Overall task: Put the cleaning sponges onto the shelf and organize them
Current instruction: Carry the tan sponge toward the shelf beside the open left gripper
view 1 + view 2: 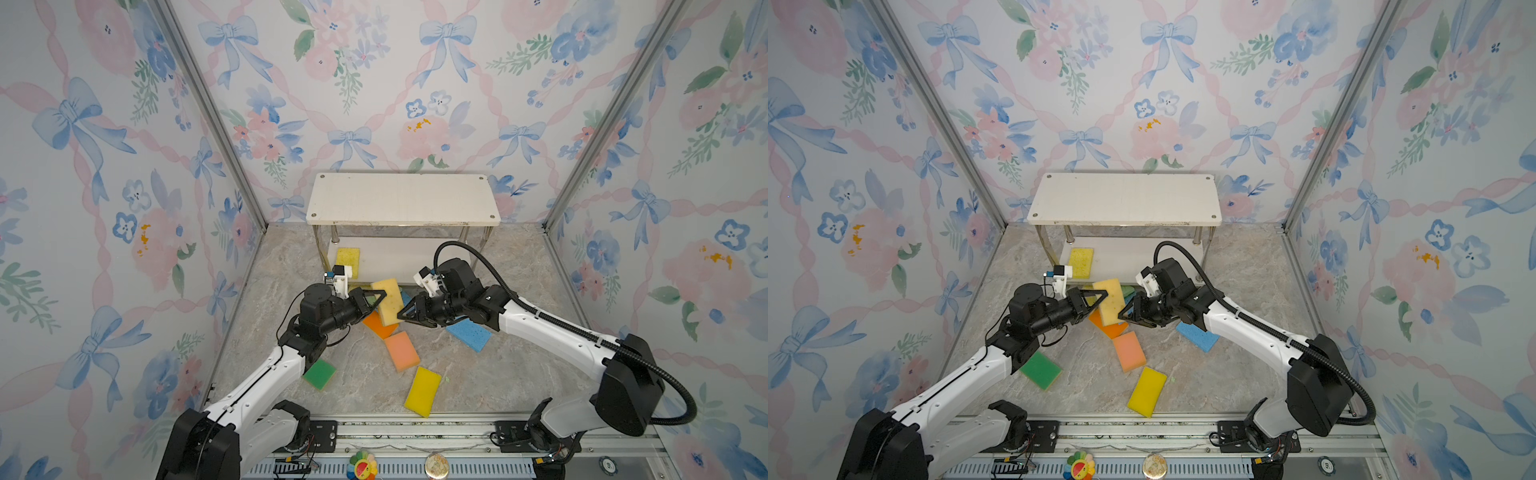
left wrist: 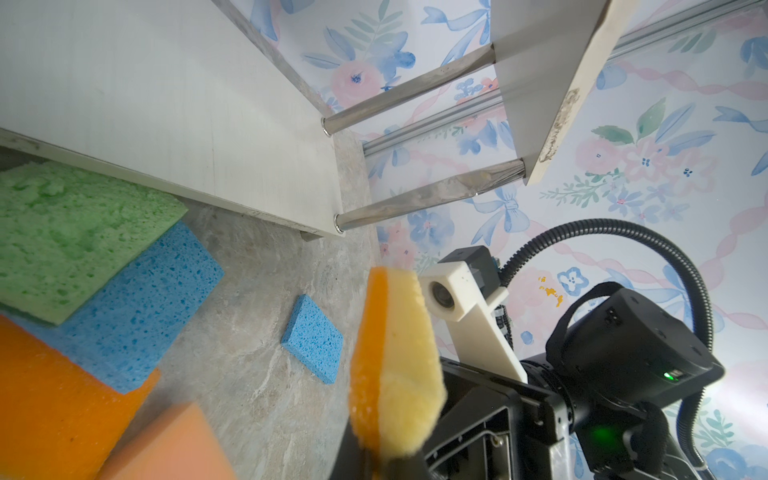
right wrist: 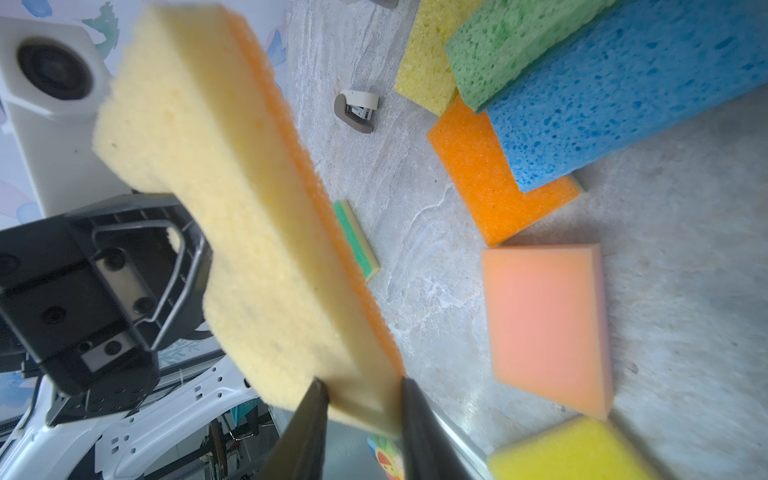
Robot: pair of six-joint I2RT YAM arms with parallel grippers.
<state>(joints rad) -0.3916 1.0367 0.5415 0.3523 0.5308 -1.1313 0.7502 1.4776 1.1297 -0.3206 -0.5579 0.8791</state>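
The shelf [image 1: 402, 198] stands at the back, with one sponge [image 1: 348, 261] lying on the left end of its lower board [image 1: 415, 257]. Just before its front edge, a raised sponge [image 1: 388, 305] hangs between the left gripper [image 1: 380, 297] and the right gripper [image 1: 400, 316], above a pile of overlapping sponges [image 1: 377, 327]. Farther forward lie a middle sponge [image 1: 402, 351] and, farthest out, a front sponge [image 1: 423, 391], with a right-hand sponge [image 1: 468, 333] before the shelf's right end and a left-hand sponge [image 1: 319, 374] well before its left end.

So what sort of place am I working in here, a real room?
Probably a staged robot test booth, not a real room: floral wallpaper panels set in an aluminium frame, both arms mounted on a metal rail at the front, and a marble-look tabletop strewn with sponges.
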